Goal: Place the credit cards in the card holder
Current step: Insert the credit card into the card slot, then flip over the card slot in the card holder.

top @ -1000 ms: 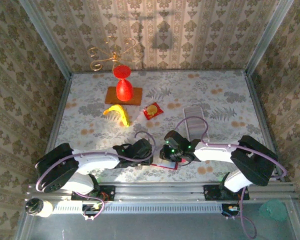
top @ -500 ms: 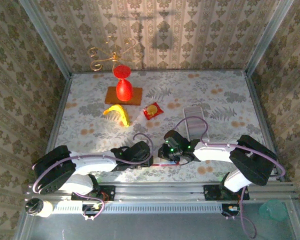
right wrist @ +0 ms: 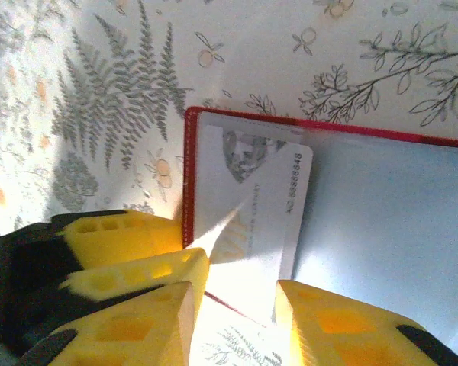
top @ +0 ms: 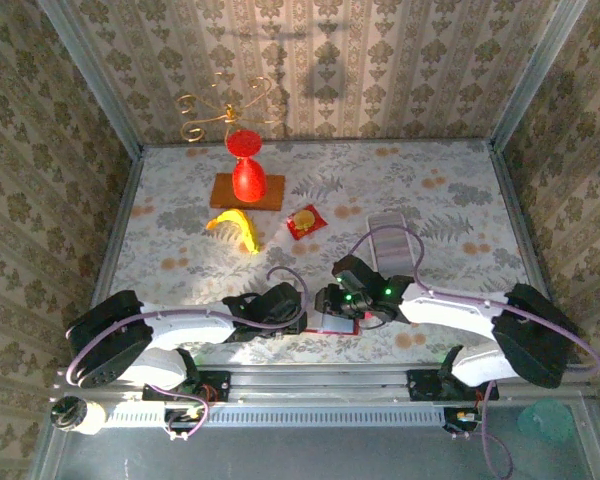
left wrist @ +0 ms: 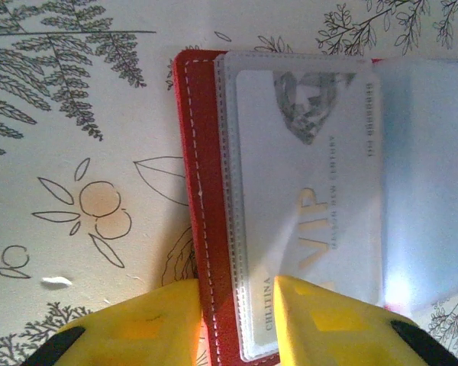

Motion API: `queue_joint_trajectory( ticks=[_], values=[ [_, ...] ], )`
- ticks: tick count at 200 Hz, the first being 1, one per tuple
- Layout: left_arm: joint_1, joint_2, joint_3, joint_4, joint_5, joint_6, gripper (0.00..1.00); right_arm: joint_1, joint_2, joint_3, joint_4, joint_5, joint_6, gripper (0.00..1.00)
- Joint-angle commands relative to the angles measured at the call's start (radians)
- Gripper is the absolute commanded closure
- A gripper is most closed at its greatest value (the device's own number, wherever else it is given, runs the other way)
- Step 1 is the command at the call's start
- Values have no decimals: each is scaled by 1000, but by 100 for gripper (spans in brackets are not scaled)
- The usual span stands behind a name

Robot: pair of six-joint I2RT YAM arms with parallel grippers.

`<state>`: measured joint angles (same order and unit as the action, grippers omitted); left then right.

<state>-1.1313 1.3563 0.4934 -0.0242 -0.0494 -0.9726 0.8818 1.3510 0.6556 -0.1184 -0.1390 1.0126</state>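
Floral surface point(top: 180, 230), top view: a banana and a red packet lie beyond the open card holder point(top: 340, 324). Left wrist: left end effector point(left wrist: 237, 324) parted astride its red edge, 1 VIP card point(left wrist: 305, 191) sleeved. Right wrist: right end effector point(right wrist: 237, 320) flanks that card, grip unclear.

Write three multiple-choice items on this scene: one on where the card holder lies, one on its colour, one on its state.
1. Where does the card holder lie?
A. At the near edge, by the left gripper and the right gripper.
B. In the far left corner.
C. Against the far wall.

2. What colour is its cover?
A. Blue.
B. Red.
C. Black.

3. What state is it in?
A. Shut and clasped.
B. Standing on edge.
C. Open, with a credit card lying on its inside.

Answers: 1 A, each wrist view shows it right at that gripper's fingers; 2 B, its stitched edge is red in both wrist views; 3 C, the wrist views show its inside and the card.
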Motion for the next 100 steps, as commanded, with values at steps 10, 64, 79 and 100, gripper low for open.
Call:
queue_joint_trajectory(
  ticks=[10,64,79,100],
  values=[
    [-18,38,-4,-78,45,1,70,6,-74,-7,-148,97,-24,60],
    [-21,48,-3,-82,47,3,70,4,-126,-97,-120,114,38,56],
    [-22,56,2,-82,49,3,71,4,-114,-103,-100,105,39,55],
    [-24,60,7,-84,49,3,71,3,-85,-97,-87,97,38,55]
  ],
)
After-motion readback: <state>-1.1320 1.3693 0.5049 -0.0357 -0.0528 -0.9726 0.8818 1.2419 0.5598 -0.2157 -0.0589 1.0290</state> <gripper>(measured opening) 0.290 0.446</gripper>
